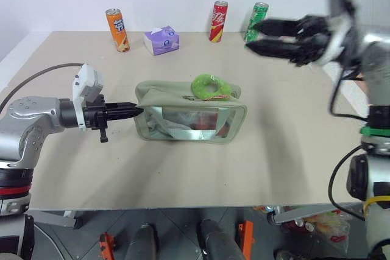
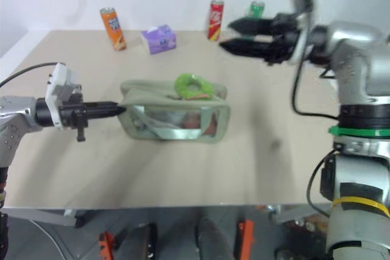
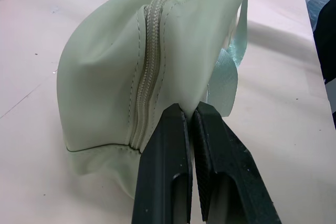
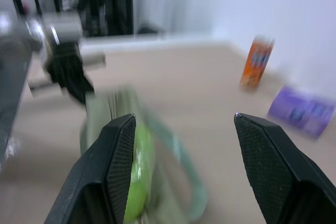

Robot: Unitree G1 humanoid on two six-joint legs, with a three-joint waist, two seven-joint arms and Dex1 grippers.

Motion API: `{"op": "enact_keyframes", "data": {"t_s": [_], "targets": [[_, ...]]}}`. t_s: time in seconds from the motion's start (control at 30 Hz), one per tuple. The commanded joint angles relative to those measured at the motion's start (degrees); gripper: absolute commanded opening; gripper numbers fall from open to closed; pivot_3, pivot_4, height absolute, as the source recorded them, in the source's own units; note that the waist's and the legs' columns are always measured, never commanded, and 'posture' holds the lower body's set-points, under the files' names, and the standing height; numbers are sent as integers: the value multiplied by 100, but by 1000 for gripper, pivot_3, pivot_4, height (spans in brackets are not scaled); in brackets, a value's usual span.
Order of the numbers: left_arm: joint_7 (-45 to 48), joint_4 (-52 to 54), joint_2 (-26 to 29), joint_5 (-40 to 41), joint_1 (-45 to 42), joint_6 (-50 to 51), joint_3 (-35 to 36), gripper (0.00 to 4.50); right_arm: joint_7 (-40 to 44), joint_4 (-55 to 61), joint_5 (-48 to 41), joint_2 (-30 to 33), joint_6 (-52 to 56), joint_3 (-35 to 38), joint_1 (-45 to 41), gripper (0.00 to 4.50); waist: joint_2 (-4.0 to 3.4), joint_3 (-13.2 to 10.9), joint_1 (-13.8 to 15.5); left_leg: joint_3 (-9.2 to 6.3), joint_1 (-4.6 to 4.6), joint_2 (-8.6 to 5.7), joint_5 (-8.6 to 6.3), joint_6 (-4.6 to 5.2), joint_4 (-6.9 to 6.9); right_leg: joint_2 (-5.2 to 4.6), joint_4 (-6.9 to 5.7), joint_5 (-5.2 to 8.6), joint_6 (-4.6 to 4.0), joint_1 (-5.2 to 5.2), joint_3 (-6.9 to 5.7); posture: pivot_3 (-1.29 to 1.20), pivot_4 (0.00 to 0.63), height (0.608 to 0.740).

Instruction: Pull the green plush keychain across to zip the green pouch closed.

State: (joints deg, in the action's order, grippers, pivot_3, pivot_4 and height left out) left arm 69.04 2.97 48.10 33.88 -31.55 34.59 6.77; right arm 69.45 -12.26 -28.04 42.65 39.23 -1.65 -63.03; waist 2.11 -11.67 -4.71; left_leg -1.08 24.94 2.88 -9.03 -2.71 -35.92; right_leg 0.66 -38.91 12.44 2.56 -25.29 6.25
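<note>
Soft fabric, the green pouch [image 1: 189, 117] lay mid-table, left hand [image 1: 138, 111] pinching its end; the green plush keychain [image 1: 211, 86] on top looked light, squashy; right hand [image 1: 255, 36] gaped above.

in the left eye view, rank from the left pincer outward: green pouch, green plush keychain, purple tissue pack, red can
1. green pouch: its end is pinched in the left pincer.
2. green plush keychain: on the pouch's top.
3. purple tissue pack: near the table's back.
4. red can: back, further right.
</note>
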Motion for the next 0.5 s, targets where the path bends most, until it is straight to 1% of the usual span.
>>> {"op": "enact_keyframes", "data": {"t_s": [0.03,0.2,0.5], "targets": [[-42,162,-19,14,0,-31,-9,0,-195,83,403,-214,-231,-343,-137,3069,-1,-1,1,-1,4,0,0,0,1,0,0,-1,1,-3,0,0,150,740],[-96,234,-8,38,50,-14,37,0,-69,-22,854,-431,-596,-810,-149,3069,-1,-1,31,-6,13,-1,0,0,3,0,0,-2,17,-5,-6,0,150,740],[-192,315,1,100,115,21,104,0,237,-122,1123,-397,-833,-899,-122,3069,-1,-1,29,-8,9,-1,0,0,6,0,0,5,2,-4,-8,0,150,740]]}}
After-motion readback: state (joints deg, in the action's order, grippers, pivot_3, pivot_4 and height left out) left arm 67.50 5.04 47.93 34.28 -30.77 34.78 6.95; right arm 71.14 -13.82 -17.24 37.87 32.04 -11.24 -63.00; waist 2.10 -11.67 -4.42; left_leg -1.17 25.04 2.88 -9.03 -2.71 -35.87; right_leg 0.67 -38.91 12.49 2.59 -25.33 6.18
